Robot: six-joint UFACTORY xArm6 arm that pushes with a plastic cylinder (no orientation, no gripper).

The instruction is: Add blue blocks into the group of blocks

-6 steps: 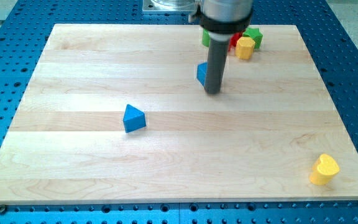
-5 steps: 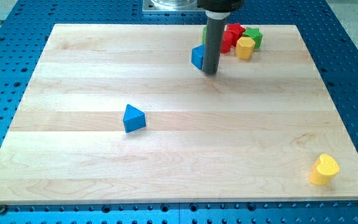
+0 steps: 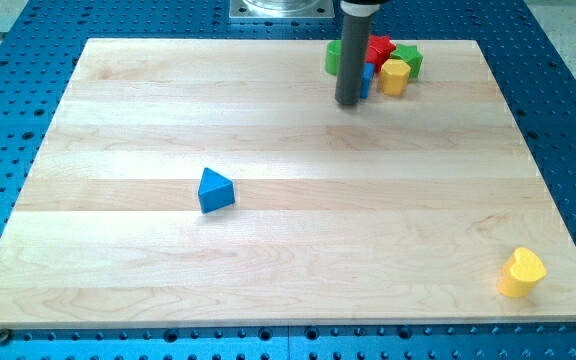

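My tip rests on the board near the view's top, just below the group of blocks. A blue block shows only as a sliver to the right of the rod, pressed against the group: a red block, a yellow block, a green block and another green block partly hidden behind the rod. A blue triangular block lies alone left of the board's middle, far from my tip.
A yellow heart-shaped block sits near the board's bottom right corner. The wooden board lies on a blue perforated table. The arm's base stands at the view's top.
My tip moved up and to the right, and the blue block beside it went with it from open board into the group at the top.
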